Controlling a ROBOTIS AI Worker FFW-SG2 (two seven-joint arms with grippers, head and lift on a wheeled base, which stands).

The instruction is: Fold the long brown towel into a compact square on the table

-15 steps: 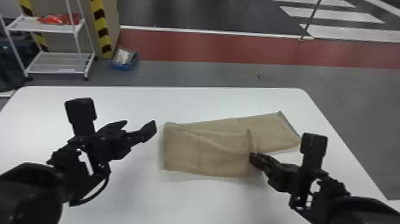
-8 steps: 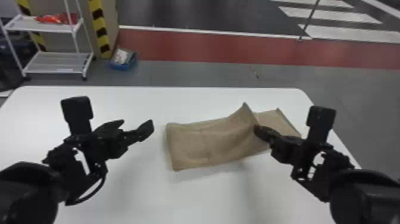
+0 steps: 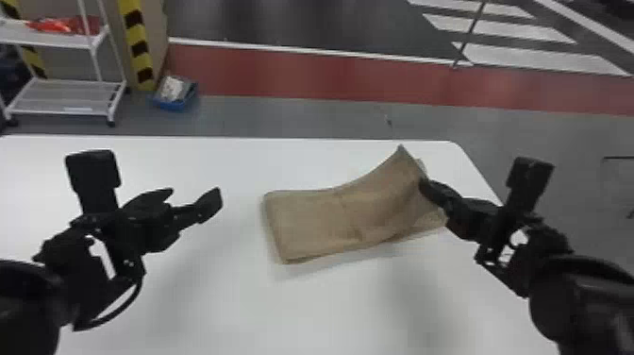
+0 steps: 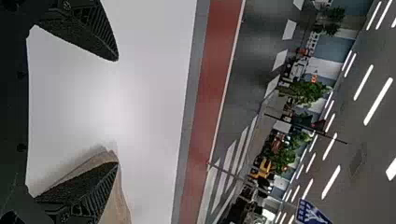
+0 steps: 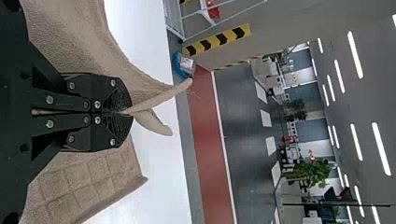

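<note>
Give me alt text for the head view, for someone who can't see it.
A robot's right hand pinches a brown towel, holding part of it raised above a white table, the left end lying flat. The open left hand hovers left of it; beyond the table are a white wheeled rack and a blue bin.

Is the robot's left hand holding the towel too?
No, the left gripper is open, off to the left of the towel.
</note>
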